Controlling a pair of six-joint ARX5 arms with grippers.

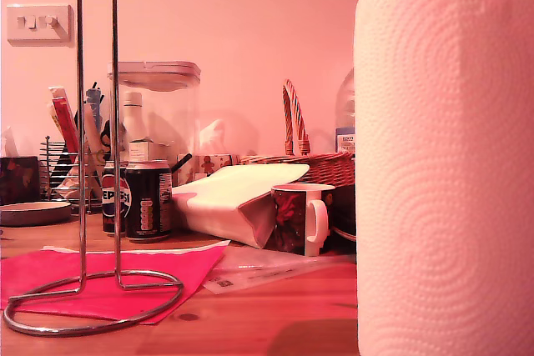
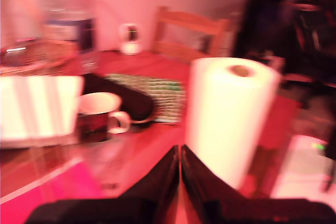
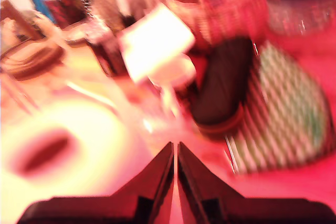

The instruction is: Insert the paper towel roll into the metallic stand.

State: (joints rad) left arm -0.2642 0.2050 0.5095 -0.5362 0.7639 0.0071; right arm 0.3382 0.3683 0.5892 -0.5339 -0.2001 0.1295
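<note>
Closest up, the paper towel roll [image 1: 444, 164] stands upright on the desk [image 1: 275, 314] at the exterior view's right, white, embossed with dotted circles. Well apart at that view's left stands the metallic stand [image 1: 96, 122]. My first gripper [image 2: 180, 153] and my second gripper [image 3: 175, 150] have jaws pressed together, holding nothing.

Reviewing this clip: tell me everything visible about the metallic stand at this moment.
The metallic stand is thin, shiny chrome-looking wire: a tall narrow hairpin loop rising upright from a round ring base. It stands at the exterior view's left on the wooden table, its ring partly over a pink sheet. The loop is bare; the paper towel roll stands apart at that view's right. No gripper touches the stand.
</note>
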